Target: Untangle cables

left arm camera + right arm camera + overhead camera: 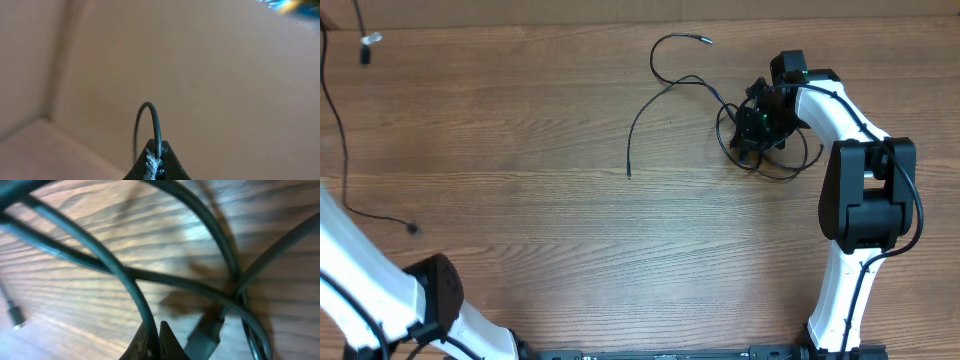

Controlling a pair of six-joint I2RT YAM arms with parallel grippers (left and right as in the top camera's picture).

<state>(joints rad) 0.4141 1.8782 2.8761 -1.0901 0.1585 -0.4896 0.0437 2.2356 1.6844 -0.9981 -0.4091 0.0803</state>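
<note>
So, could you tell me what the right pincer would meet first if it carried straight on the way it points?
Probably the thin black cables crossing just ahead of the right pincer, then the brown wooden table beneath them almost at once; depth is hard to judge.

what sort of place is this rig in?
Probably a robotics lab or test bench rather than a home. A left arm and a right arm, both white and black, stand at one edge of a wood-grain table with thin black cables on it.

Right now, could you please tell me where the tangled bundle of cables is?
In the overhead view, the tangled bundle of cables lies at the far right of the table, beneath the right hand, loose ends trailing left.
</note>
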